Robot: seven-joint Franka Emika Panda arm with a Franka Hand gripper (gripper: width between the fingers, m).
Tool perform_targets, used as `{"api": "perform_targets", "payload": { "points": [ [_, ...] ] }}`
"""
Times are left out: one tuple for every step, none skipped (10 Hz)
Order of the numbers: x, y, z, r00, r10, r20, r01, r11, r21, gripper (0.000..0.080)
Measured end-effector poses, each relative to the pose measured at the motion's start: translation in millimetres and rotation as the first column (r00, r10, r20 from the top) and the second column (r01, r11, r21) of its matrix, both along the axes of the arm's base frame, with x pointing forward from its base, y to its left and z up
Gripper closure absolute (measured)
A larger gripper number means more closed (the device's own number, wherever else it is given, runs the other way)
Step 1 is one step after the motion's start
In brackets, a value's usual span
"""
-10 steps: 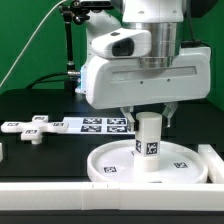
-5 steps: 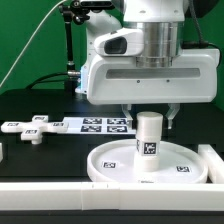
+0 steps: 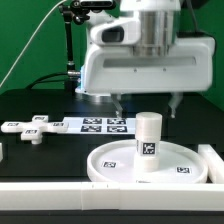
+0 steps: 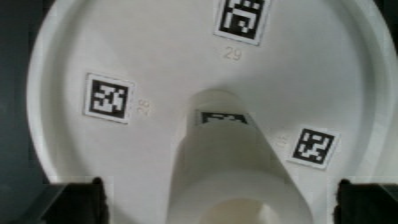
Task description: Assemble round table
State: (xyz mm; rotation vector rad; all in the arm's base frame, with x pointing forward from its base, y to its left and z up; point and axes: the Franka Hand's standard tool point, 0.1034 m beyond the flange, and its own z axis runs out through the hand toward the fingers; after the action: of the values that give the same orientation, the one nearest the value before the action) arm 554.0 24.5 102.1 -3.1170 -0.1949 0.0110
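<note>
Exterior view, 1 tool (image 3: 148, 100) spread above 1 leg (image 3: 148, 140) on 1 disc (image 3: 112, 168), 1 cross piece (image 3: 30, 127)

The rimmed round disc (image 3: 125, 153) and the cylinder leg (image 3: 148, 132) look like smooth white plastic with a slight sheen. The tabletop (image 3: 40, 152) is matt black. The robot arm's casing (image 3: 150, 70) is glossy white.
</note>
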Motion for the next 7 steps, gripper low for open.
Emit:
{"api": "perform_targets", "payload": {
  "points": [
    [-0.8,-14.4,8.6,0.997,0.072,0.011,-0.072,0.997,-0.002,0.0155],
    [-0.3,-34.0,16.0,0.992,0.124,0.023,-0.124,0.992,-0.008,0.015],
    [0.6,-50.9,18.2,0.988,0.15,0.027,-0.149,0.989,-0.014,0.015],
    [1.2,-56.7,18.5,0.991,0.131,0.028,-0.13,0.991,-0.016,0.015],
    [1.2,-55.6,18.3,0.991,0.133,0.028,-0.133,0.991,-0.016,0.015],
    [1.2,-55.3,18.1,0.991,0.134,0.028,-0.134,0.991,-0.016,0.0151],
    [1.9,-57.5,16.4,0.984,0.174,0.036,-0.174,0.985,-0.02,0.0151]
  ]
}}
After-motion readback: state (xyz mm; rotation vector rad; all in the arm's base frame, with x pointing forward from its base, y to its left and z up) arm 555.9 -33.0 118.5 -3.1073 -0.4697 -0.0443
